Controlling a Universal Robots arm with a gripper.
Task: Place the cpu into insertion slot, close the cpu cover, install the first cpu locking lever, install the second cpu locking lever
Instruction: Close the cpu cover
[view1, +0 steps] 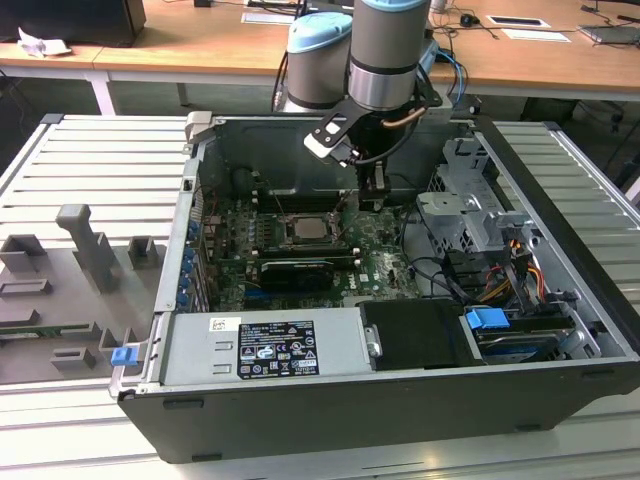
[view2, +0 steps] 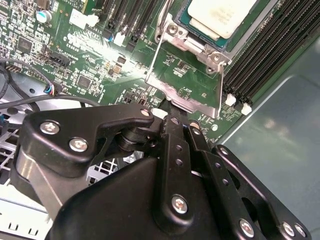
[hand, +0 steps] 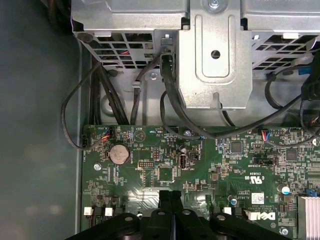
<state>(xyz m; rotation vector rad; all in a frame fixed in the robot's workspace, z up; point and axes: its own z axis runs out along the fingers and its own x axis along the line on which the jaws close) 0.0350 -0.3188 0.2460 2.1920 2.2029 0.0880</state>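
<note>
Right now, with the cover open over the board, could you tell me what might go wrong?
1. The gripper, jaws shut, sits at the free edge of the open cover; a slip could scrape the board beneath.
2. The cpu lies uncovered; a skewed cover swing might knock it.
3. Memory slots lie close beside the cover and could be struck.

The grey-and-blue jointed metal arm (view1: 385, 50) hangs vertically, its black two-fingered gripper (view1: 372, 192) pointing straight down, fingers (hand: 164, 202) pressed together in the first wrist view.

Computer case (view1: 350, 425) on slatted table (view1: 90, 160)
</note>
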